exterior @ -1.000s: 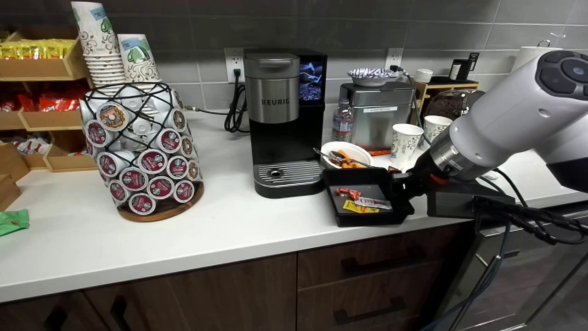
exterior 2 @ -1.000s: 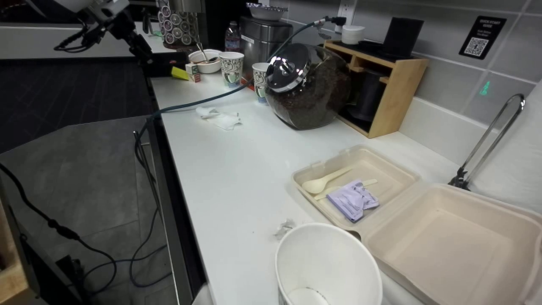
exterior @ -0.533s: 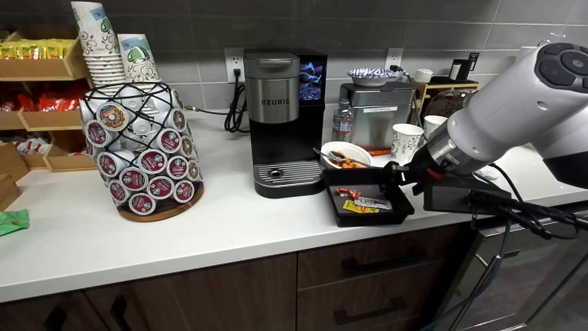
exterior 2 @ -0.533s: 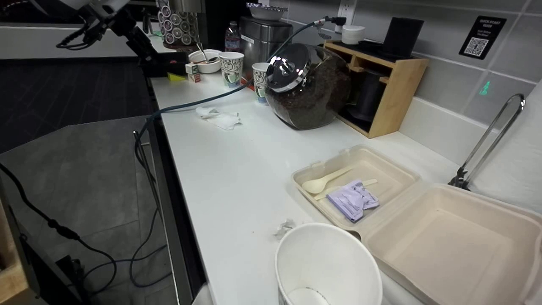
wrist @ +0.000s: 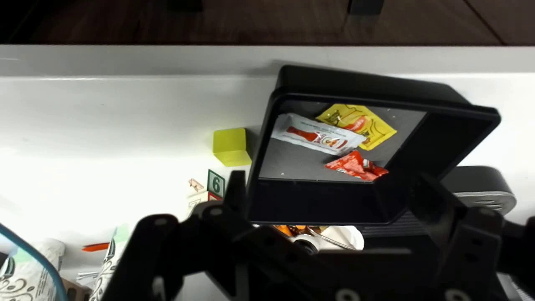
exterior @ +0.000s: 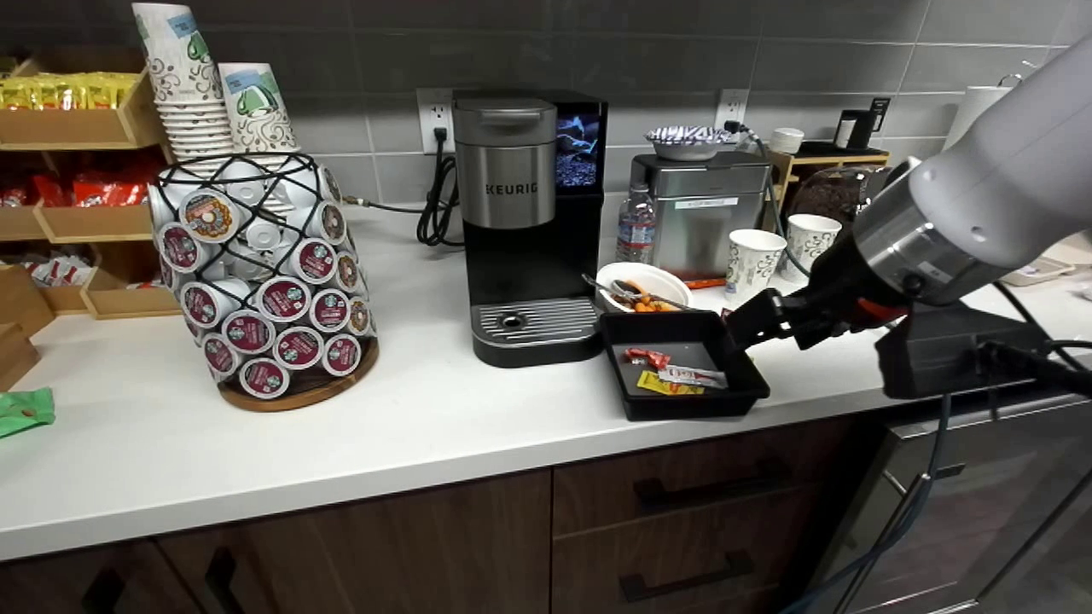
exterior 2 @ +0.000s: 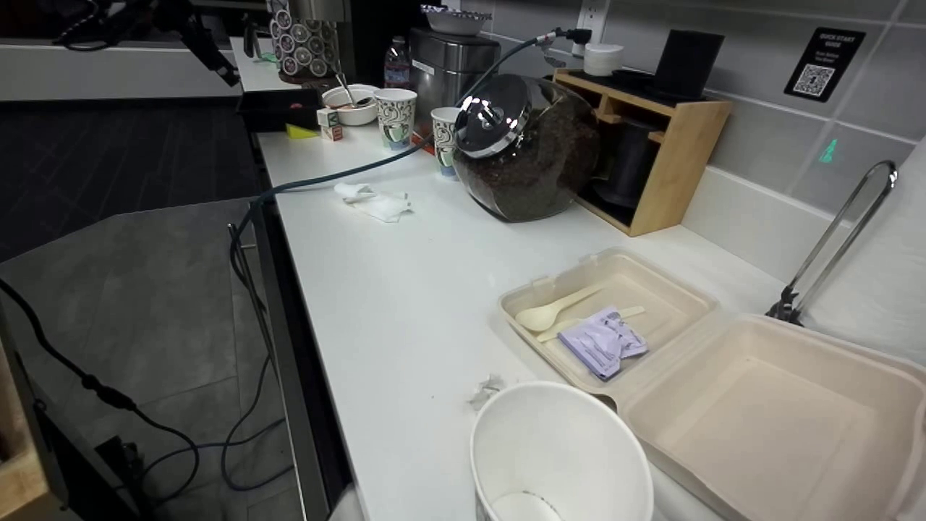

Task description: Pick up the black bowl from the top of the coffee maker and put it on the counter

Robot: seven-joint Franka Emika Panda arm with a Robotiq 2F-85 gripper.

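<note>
My gripper (wrist: 317,182) is spread, with a wide gap between its two fingers (wrist: 236,188). The black bowl (exterior: 691,408) sits upright on the worktop (exterior: 409,409), near the front edge and just beside the Keurig coffee maker (exterior: 536,256). In the wrist view the bowl lies ahead of me: one finger shows just outside the wall that faces away from the coffee maker, and my second finger crosses the back wall by the corner toward the coffee maker, dark on dark, so its outline is partly lost. In an exterior view my fingertips (exterior 2: 228,72) appear higher than the bowl, with a gap between them and the rim. In an exterior view my fingers (exterior: 755,322) overlap, as seen, the rim on the side away from the coffee maker.

In the bowl lie a white packet (wrist: 311,134) with red print, a yellow packet (wrist: 376,129) and a red packet (wrist: 353,164). Beside its wall, on the side away from the coffee maker, I see a yellow-green block (wrist: 230,144) and two printed cubes (exterior 2: 331,125). Behind it is a small white bowl (exterior: 670,281) of food (exterior: 655,304). Farther back stand a water bottle (exterior: 636,230), a stainless-steel machine (exterior: 712,223) and two paper cups (exterior: 752,263).
</note>
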